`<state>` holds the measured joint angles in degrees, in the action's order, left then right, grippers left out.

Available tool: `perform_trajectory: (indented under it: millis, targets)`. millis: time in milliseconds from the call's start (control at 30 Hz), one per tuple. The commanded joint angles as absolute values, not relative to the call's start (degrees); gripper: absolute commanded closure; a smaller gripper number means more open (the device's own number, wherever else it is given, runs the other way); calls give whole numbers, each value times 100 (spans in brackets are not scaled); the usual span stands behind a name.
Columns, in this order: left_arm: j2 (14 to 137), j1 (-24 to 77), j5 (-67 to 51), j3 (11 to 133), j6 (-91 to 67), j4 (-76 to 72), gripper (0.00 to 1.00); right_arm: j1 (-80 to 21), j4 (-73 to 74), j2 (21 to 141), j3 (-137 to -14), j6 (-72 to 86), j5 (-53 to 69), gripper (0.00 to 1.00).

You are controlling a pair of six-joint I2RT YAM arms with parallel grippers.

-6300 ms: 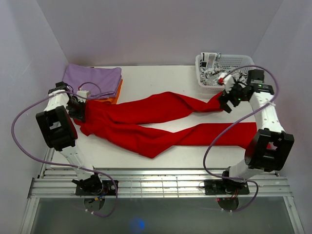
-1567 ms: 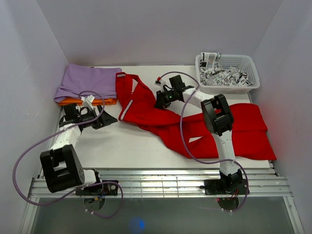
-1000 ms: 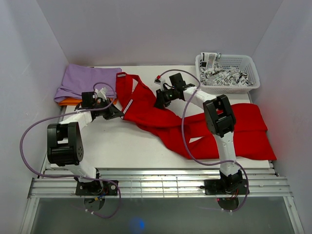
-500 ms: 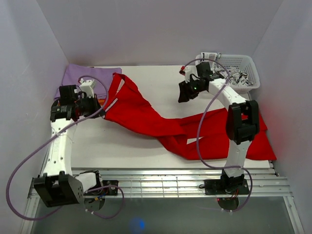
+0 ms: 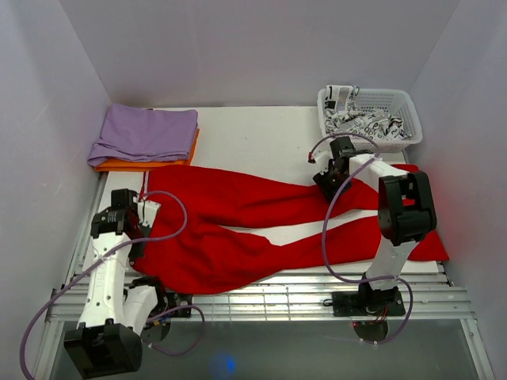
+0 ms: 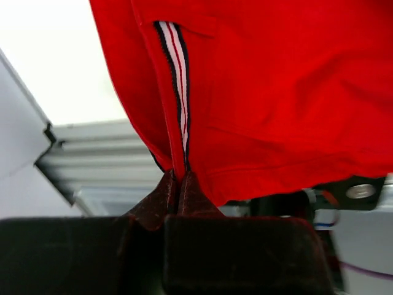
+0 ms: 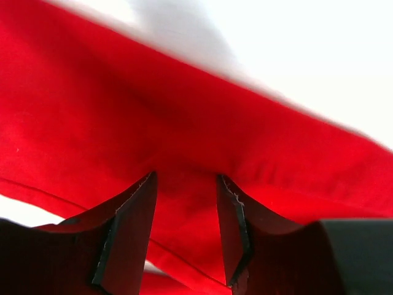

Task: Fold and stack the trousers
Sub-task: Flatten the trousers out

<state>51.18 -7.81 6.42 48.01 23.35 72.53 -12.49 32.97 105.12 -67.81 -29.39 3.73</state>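
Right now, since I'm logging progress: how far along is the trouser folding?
Done: the trousers lie spread lengthwise across the table, with the legs apart. In hand: the left pincer is shut on their striped edge, and the right pincer is down on the cloth, part shut. Left: every fold, then stacking.

The left arm [image 5: 107,277] and right arm [image 5: 394,253] are white with black joints, each trailing a lilac cable [image 5: 324,237].
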Motion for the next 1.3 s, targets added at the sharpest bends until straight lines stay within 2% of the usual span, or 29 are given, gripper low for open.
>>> perform_trajectory:
  millis: [0, 67, 100, 133, 167, 267, 300, 333, 400, 433, 467, 567, 600, 700, 833, 933, 967, 1100, 1267]
  targets:
    - [4712, -852, 1808, 4229, 2742, 7305, 100, -888, 3103, 10951, -6741, -3287, -536, 52]
    - [4632, -888, 1977, 4009, 2830, 7112, 100, -739, 3129, 10969, -6802, -3339, -510, 52]
    - [4623, -905, 2065, 3851, 2856, 6849, 96, -703, 3155, 10943, -6881, -3340, -379, 52]
    - [4640, -984, 2187, 3806, 2935, 6725, 85, -677, 3190, 10916, -6917, -3349, -308, 52]
    - [4675, -1037, 2206, 3814, 2962, 6611, 60, -677, 3364, 10890, -6969, -3349, -177, 50]
    - [4929, -1326, 1935, 4235, 2988, 6285, 34, -677, 3638, 10723, -7198, -3393, 552, 43]
    - [5044, -1414, 1786, 4428, 2988, 6162, 24, -677, 3908, 10670, -7294, -3471, 937, 37]
    - [5193, -1633, 1645, 4882, 2971, 6092, 21, -685, 4007, 10653, -7382, -3472, 1036, 18]
    - [5763, -1923, 935, 5464, 2927, 5995, 18, -686, 4331, 10582, -7672, -3524, 1379, 1]
    - [5992, -2168, 679, 6076, 2883, 6012, 18, -677, 4359, 10530, -7734, -3524, 1423, 8]
    - [6534, -2249, -185, 6421, 2778, 6134, 18, -677, 4403, 10468, -7839, -3524, 1572, 9]
    - [7222, -2311, -1139, 7169, 2681, 6608, 25, -668, 4666, 10196, -7980, -3743, 1748, 9]
    - [7555, -2303, -1604, 7207, 2707, 6696, 27, -668, 4824, 10065, -8085, -3901, 1940, 9]
    - [7874, -2303, -1889, 6795, 2742, 6347, 30, -659, 5360, 9783, -8069, -4621, 1986, 8]
    - [8453, -2303, -1898, 6250, 2541, 5661, 37, -510, 5800, 9379, -7639, -5474, 1750, 0]
    - [8953, -2303, -1812, 6074, 2208, 5196, 44, -256, 5889, 8975, -7174, -6124, 1486, 10]
    - [9087, -2303, -1697, 6012, 2119, 4959, 49, -168, 5906, 8756, -7067, -6483, 1381, 11]
    - [9623, -2338, -1056, 5924, 1846, 4457, 54, 316, 5986, 8368, -6645, -7423, 1012, 12]
    - [10544, -3039, -659, 6344, 1907, 4298, 60, 1045, 6012, 8445, -6828, -8111, 765, 12]
